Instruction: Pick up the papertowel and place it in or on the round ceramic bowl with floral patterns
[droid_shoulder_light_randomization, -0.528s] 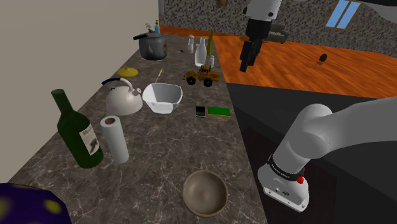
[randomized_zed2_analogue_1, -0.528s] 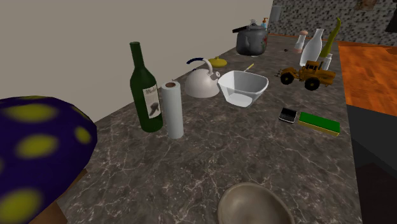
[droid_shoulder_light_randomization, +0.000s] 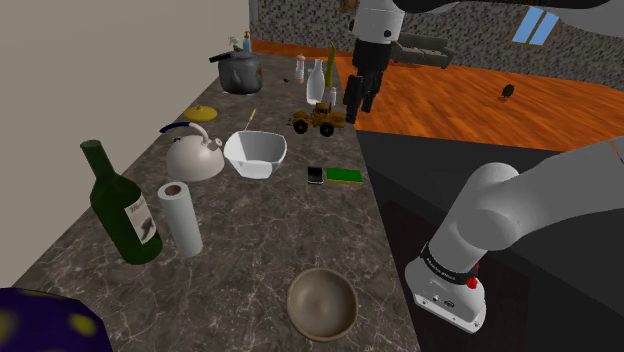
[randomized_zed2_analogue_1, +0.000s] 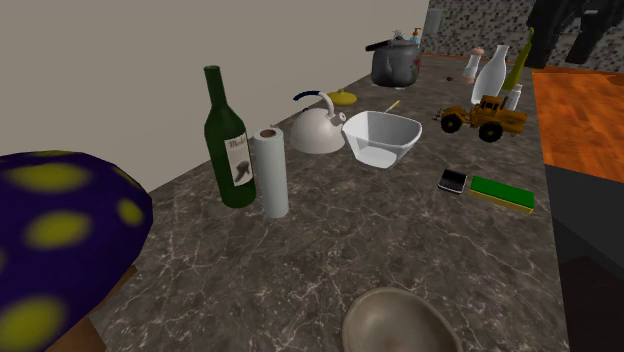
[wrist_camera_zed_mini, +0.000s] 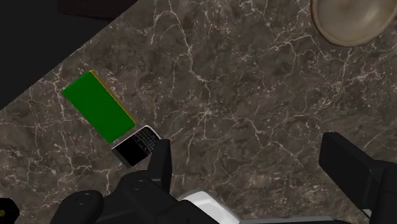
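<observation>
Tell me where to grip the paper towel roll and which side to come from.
Probably the upper part of the paper towel roll, across its round body. It stands upright, so coming down from above suits it. The wine bottle stands close on the shoulder view's left, so keep the end effector toward the roll's right side, where the counter is open.
</observation>
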